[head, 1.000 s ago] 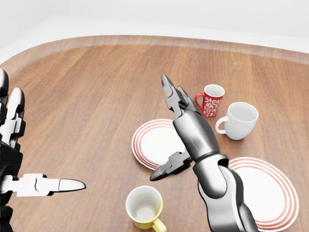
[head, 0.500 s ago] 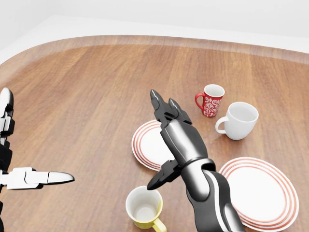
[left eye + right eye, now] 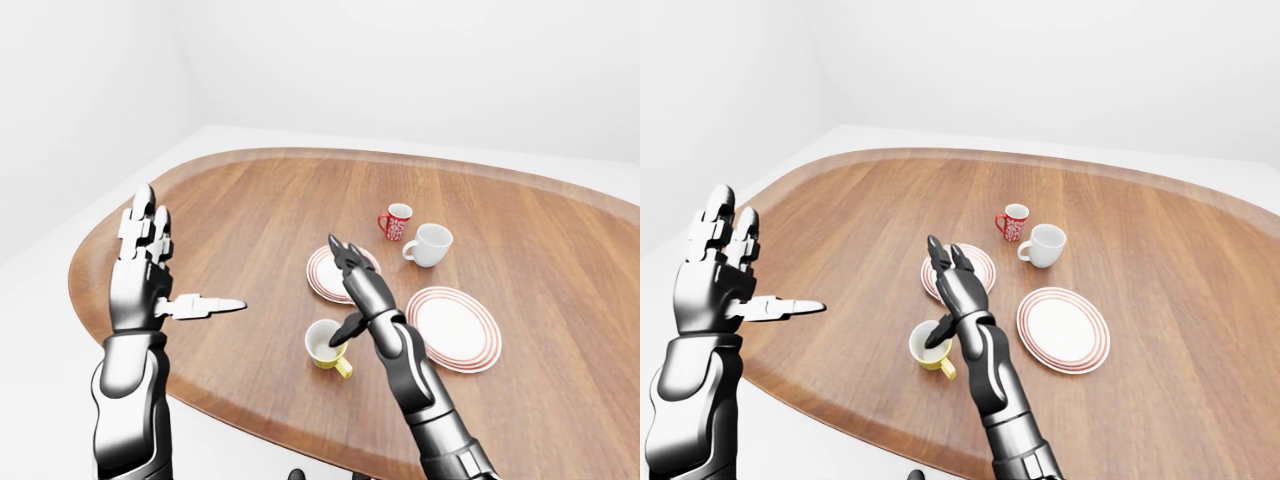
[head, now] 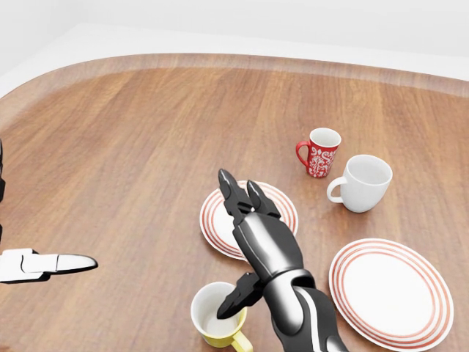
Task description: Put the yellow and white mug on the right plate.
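The yellow and white mug (image 4: 214, 320) stands upright near the bottom edge of the head view, its handle pointing bottom right. The right plate (image 4: 389, 291), white with red rings, lies to its right. My right hand (image 4: 234, 246) is open, its fingers stretched over the left plate (image 4: 218, 217) and its thumb tip just over the mug's rim. It holds nothing. My left hand (image 3: 165, 270) is open and raised over the table's left side, far from the mug.
A red patterned mug (image 4: 320, 152) and a plain white mug (image 4: 364, 182) stand above the right plate in the head view. The wooden table (image 4: 146, 147) has a curved edge along the top and left.
My right hand has moved down and left, from above the left plate to the mug's rim. My left hand has slid left, mostly out of the head view.
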Motion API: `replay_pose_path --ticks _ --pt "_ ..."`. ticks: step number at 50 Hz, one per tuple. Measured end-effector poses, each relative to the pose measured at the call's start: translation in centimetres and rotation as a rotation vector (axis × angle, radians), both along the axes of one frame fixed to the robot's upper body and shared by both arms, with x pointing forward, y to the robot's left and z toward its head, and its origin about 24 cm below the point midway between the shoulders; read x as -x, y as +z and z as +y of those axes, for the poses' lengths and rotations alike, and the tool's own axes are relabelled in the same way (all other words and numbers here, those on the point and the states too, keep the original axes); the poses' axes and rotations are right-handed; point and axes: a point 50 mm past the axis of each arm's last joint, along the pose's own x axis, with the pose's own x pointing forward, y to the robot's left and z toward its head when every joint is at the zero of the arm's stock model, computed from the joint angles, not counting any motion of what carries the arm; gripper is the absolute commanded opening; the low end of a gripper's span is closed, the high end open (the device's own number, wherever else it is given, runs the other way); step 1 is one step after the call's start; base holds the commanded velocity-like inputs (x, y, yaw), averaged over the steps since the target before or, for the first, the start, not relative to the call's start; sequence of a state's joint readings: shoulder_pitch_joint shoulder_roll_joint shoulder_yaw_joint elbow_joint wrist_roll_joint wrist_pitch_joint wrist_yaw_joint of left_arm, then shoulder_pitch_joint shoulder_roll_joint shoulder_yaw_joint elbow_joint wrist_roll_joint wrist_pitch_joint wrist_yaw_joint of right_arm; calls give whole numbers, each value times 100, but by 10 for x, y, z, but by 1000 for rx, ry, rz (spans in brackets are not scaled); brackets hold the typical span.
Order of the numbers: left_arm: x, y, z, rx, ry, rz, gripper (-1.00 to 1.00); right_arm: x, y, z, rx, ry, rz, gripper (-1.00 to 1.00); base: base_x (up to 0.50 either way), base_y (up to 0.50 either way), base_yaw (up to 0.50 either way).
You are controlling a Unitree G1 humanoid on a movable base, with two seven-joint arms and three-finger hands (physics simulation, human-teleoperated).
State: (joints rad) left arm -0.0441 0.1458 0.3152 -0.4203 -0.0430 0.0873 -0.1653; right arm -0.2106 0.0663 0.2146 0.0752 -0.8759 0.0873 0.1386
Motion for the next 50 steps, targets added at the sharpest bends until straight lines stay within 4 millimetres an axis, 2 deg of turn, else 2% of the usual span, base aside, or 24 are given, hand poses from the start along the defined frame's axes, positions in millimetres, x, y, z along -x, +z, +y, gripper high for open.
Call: replay_pose_path --ticks 25,50 --pt "2 6 3 -3 5 -27 100 5 -40 10 47 -23 59 100 0 0 0" --pt "3 7 2 -3 3 -33 100 9 -62 19 76 -14 74 100 0 0 0"
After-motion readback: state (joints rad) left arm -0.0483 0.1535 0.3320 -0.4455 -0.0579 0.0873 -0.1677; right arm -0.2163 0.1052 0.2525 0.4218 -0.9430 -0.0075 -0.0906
